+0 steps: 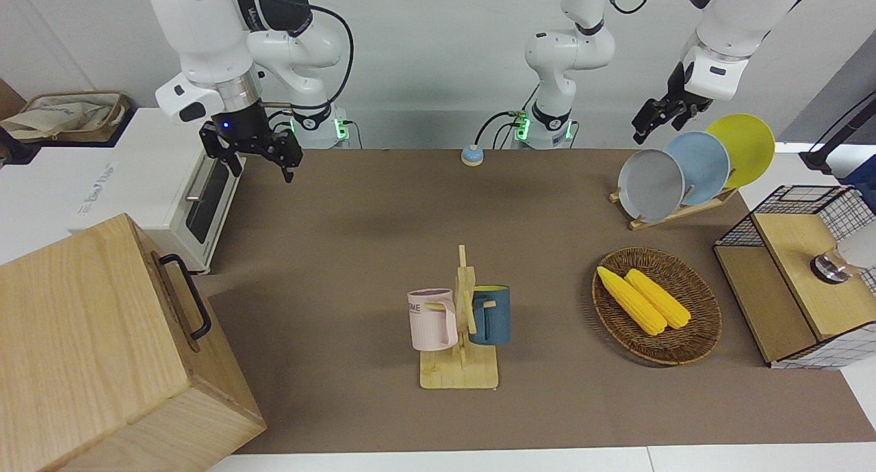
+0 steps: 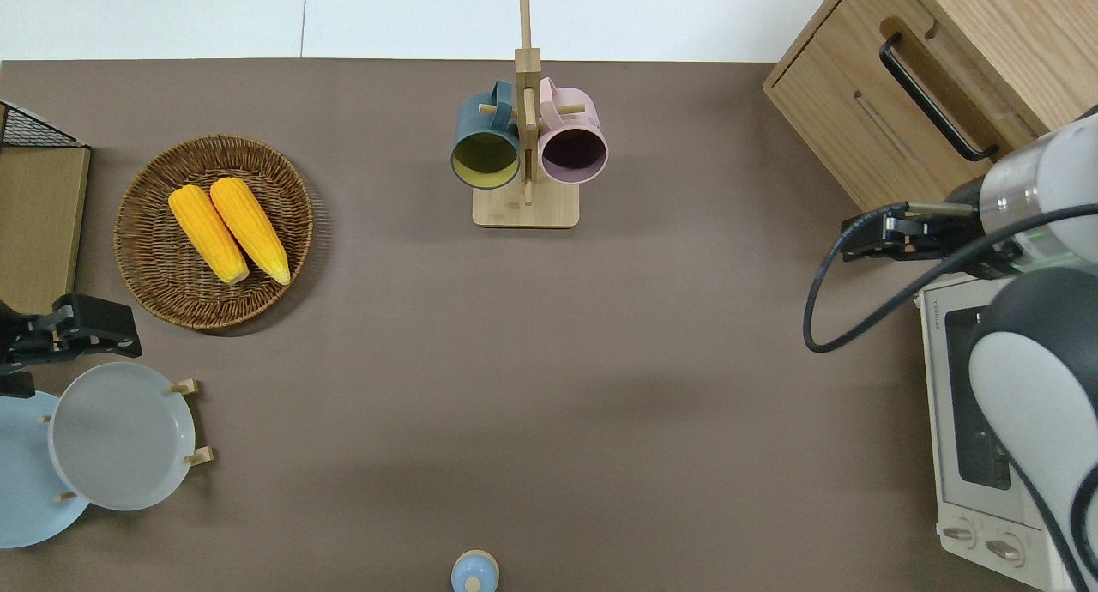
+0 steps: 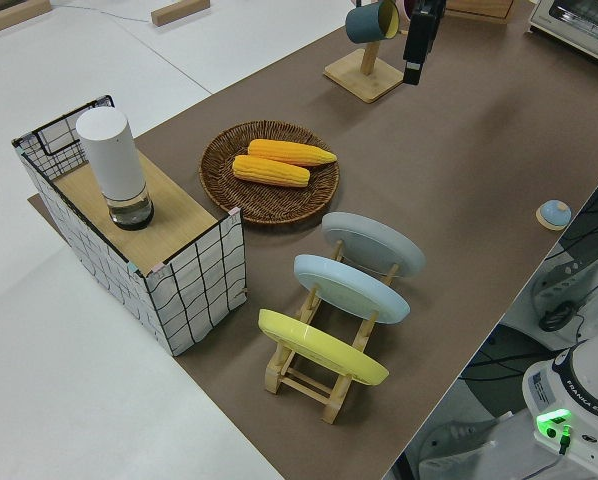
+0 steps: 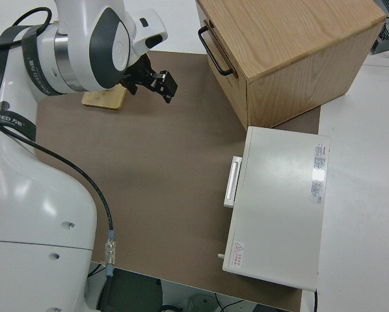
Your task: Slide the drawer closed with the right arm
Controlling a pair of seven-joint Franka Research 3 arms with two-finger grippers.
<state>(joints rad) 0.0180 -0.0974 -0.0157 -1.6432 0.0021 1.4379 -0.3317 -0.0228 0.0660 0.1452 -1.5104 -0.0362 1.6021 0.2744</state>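
Drawer (image 2: 892,120) is sitting in the pale wooden cabinet (image 1: 89,349) at the right arm's end of the table, farther from the robots than the white toaster oven (image 1: 181,188), and its front with the black bar handle (image 2: 931,99) is looking nearly flush with the cabinet face; from these views I am judging that little or no travel is remaining, though a slight gap along its edge cannot be ruled out. The right gripper (image 2: 862,236) is hanging in the air over the bare brown mat (image 2: 600,360), just off the cabinet's nearer corner and apart from the drawer front, holding nothing; its fingers are fully open. If the drawer is in fact fully home, the job is standing finished and the arm is merely clearing; if not, a push on the front is what is left. Nothing is lying between the gripper and the drawer. The mug stand (image 2: 525,146) with two mugs, the wicker basket (image 2: 154,274) of corn and the plate rack (image 1: 674,208) are all sitting well apart from that path. The left arm is parked.
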